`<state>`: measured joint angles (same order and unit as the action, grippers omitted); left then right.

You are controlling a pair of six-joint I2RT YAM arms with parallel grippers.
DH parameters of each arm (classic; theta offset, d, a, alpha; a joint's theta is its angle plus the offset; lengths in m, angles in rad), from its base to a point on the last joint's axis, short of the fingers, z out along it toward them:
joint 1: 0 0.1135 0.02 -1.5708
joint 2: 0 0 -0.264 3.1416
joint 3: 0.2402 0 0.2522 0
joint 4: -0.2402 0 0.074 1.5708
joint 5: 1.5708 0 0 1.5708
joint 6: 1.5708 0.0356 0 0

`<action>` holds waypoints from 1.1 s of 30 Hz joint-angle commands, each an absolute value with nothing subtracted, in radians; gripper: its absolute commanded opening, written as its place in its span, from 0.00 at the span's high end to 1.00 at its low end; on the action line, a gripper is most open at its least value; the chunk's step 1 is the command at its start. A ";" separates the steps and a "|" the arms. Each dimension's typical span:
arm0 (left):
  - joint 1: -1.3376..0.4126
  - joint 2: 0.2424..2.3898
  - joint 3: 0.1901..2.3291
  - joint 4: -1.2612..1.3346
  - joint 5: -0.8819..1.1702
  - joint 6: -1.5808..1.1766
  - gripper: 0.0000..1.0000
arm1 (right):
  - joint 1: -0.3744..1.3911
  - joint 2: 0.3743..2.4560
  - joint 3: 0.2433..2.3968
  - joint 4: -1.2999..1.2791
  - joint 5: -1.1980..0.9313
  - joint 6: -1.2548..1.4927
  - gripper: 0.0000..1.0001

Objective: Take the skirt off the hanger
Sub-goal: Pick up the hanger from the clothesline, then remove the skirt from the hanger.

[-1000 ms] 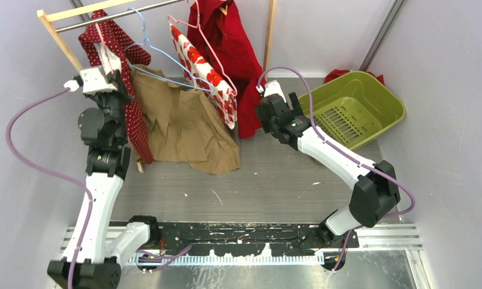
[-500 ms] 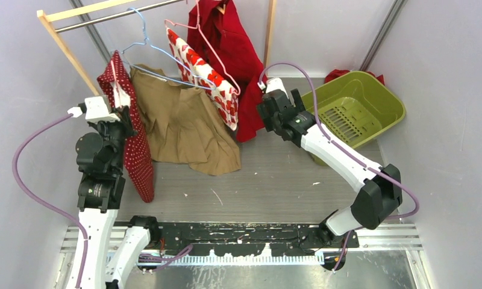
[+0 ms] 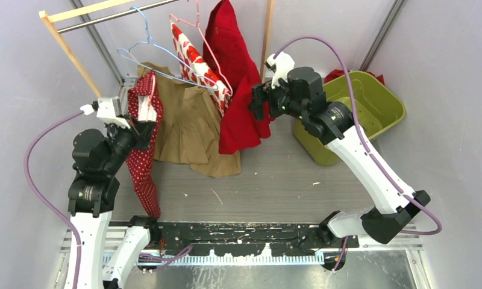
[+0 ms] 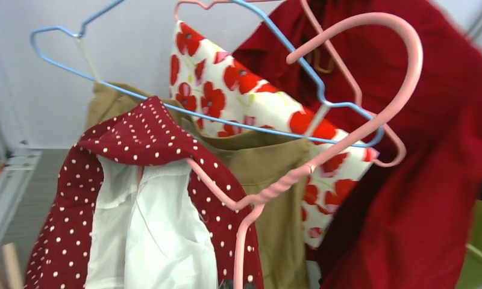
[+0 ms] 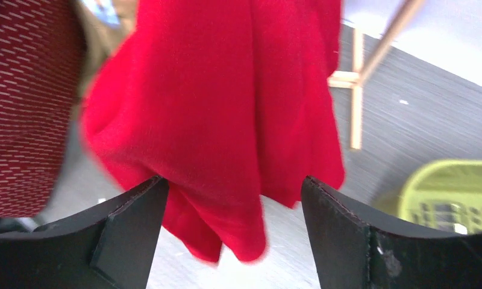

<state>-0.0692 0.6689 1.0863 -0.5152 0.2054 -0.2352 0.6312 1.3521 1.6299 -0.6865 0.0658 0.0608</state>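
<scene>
Left gripper (image 3: 141, 125) clamped shut at waistband of polka-dot skirt (image 4: 136, 135); pink hanger (image 4: 285, 180) seen threaded through waistband. Skirt held low, in front of rack (image 3: 64, 48). Floral garment (image 4: 226, 90) and tan garment (image 3: 190, 129) crowded just behind. Right gripper (image 5: 231, 180) spread wide, red garment (image 5: 226, 90) hanging between jaws, ungripped. Green basket (image 3: 383, 102) beside right arm. Left arm raised, elbow bent; right arm stretched toward rack.

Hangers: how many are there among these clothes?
3 show: a blue one above the tan skirt, a thin pink one with the floral garment, a thick pink one through the polka-dot skirt. The red garment may hide another.
</scene>
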 commanded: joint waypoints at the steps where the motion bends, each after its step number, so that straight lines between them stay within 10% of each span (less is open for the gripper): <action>1: -0.069 0.615 1.127 -0.551 0.389 -0.297 1.00 | 0.634 1.351 1.667 -0.631 -0.208 0.173 0.16; 33: -0.069 0.437 1.083 -0.624 0.473 -0.279 1.00 | 0.971 1.707 1.967 -0.497 -0.200 0.406 0.25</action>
<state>-0.0696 0.4553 1.0477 -0.7086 0.4431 -0.2817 0.9733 1.6604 1.9133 -0.6147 -0.2306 0.3000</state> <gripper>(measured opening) 0.026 0.763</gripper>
